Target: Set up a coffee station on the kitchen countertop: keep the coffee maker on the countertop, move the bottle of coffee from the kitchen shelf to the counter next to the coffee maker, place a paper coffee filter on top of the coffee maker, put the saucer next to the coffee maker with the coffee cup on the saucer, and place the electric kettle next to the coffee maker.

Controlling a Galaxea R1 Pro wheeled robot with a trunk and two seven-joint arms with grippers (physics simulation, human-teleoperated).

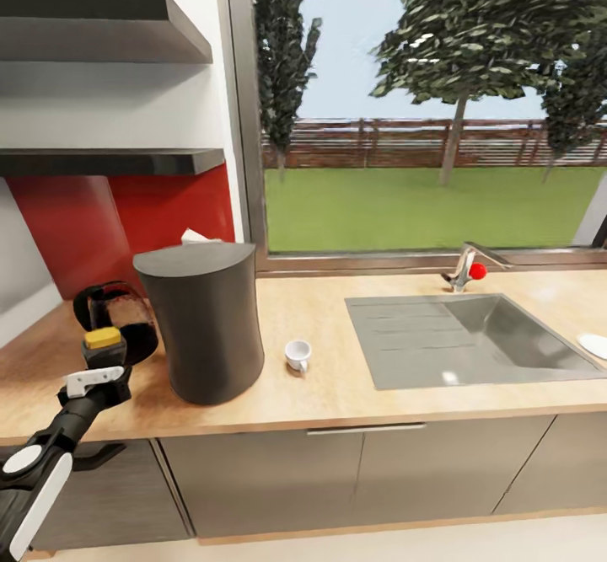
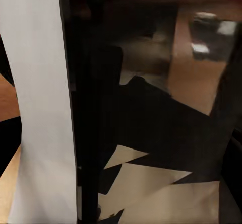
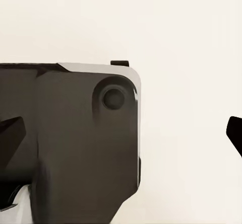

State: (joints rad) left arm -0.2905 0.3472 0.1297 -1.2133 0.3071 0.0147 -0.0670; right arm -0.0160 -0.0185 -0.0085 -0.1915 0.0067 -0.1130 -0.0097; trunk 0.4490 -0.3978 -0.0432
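Sunlit kitchen, big window over a long light wood desk (image 1: 354,393) with grey cabinet fronts, and a steel sink (image 1: 472,339) set into it at the right. Up on the wall at the left, two dark slab shelves, the lower kitchen shelf (image 1: 110,161) against white and red. On the desk stands a tall dark grey coffee maker (image 1: 206,322), something white poking up behind its top. Just left of it, a glass carafe with black handle (image 1: 118,313). Right in front of that carafe, the left tool (image 1: 94,377) comes in from the lower left corner, and it's clamped around the bottle of coffee (image 1: 103,345), yellow cap up, held upright at the desk's left end, close beside the coffee maker. Whether the bottle touches the wood, I can't tell. In the left wrist view its dark body and white side press close to the lens. The coffee cup (image 1: 298,355) sits alone on the desk between coffee maker and sink. The saucer (image 1: 593,345) lies far right, at the sink's edge. The right tool: dark fingertips (image 3: 10,133) apart over the pale floor.
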